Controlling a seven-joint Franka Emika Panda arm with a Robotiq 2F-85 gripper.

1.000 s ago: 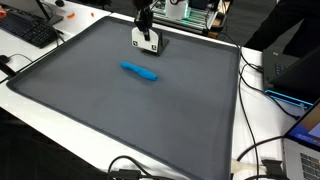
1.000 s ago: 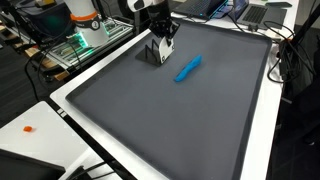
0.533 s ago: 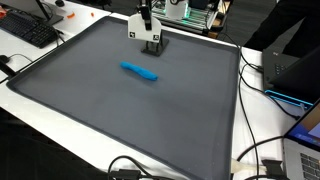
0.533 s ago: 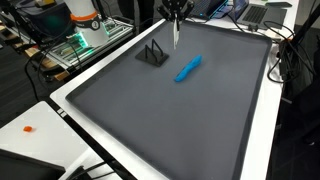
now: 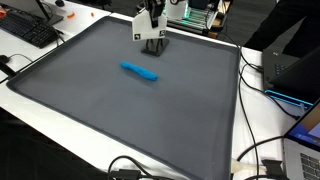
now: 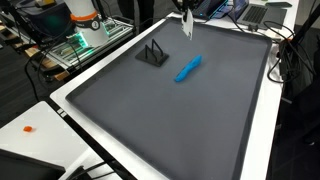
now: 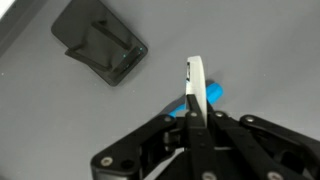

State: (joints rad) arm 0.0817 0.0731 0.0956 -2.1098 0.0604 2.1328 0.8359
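Item: one gripper (image 7: pixel 193 128), jaws closed to a narrow slit on the upper edge of a thin white card (image 7: pixel 197 85), which stands on edge between the fingertips in the wrist view. Location of card: in the air above the far part of the grey mat (image 5: pixel 120 110), touching nothing but the fingers; in an exterior view it hangs (image 6: pixel 187 24) to the right of and beyond the black stand. Item: black stand (image 7: pixel 100 48), a small slotted holder sitting flat on the mat near its far edge, slot empty, apart from the card. Item: blue pen (image 6: pixel 188 68) (it could equally be a marker; too small to tell), lying flat about mid-mat, nearer than the stand, and partly hidden behind the card and fingers in the wrist view. Item: keyboard (image 5: pixel 30 30), off the mat at the far left, not involved. Condition of work, as judged: the card is gripped and clear of the stand, so the pick-up appears complete; the card has not been set down on any surface, and the pen lies untouched.
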